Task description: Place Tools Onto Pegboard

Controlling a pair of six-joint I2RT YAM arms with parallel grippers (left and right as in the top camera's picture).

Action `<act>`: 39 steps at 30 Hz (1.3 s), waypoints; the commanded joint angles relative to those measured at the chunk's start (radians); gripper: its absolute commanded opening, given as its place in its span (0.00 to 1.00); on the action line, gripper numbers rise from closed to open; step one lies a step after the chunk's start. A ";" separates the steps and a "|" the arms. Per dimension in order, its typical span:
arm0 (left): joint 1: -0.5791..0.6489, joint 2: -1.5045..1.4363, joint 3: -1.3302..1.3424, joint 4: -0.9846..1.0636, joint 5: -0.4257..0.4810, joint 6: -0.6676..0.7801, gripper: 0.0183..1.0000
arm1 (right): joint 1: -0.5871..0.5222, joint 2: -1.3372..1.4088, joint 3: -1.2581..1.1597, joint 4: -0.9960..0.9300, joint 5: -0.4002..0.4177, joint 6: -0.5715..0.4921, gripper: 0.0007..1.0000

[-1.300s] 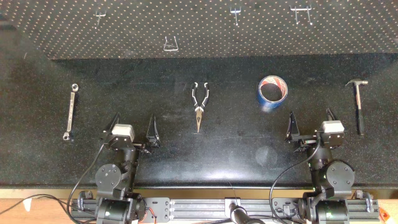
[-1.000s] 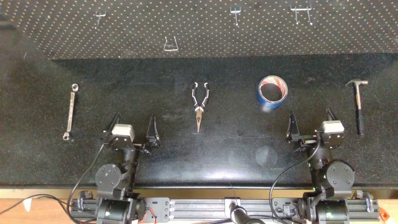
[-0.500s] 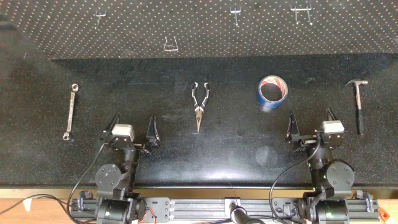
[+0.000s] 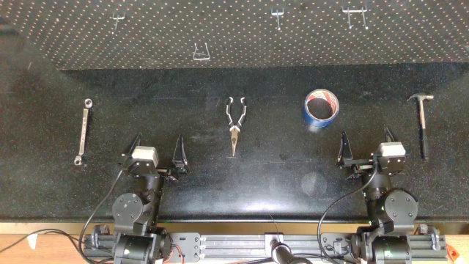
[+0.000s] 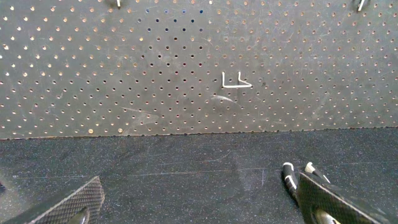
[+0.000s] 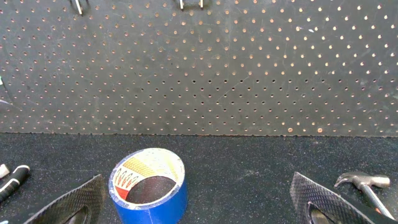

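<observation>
Four tools are lying in a row on the black worktop (image 4: 220,183) in front of the pegboard (image 4: 220,33), none of them hung yet. Going from the left arm's side to the right's, we are seeing a wrench (image 4: 83,132), a pair of pliers (image 4: 234,123) with its nose pointing toward the arms, a blue tape roll (image 4: 321,108) lying flat, and a hammer (image 4: 421,121) with its head toward the board.

We are finding the left gripper (image 4: 158,138) sitting well above the worktop, between the wrench and the pliers, its fingers spread wide and holding nothing. The right gripper (image 4: 365,133) is sitting the same way between the tape roll and the hammer, also spread and holding nothing.

On the pegboard a wire hook (image 4: 201,53) is hanging low, with three smaller hooks (image 4: 277,16) higher up.

From the right wrist we are looking at the tape roll straight ahead and the hammer's head off to one side.
</observation>
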 commanded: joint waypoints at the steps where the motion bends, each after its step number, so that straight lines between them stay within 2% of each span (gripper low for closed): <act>1: 0.007 0.004 -0.002 -0.008 0.003 0.005 1.00 | 0.008 -0.011 -0.002 -0.004 -0.016 -0.018 0.97; 39: 0.006 0.004 -0.002 -0.007 0.021 0.005 1.00 | 0.008 -0.011 -0.002 -0.004 -0.016 -0.018 0.97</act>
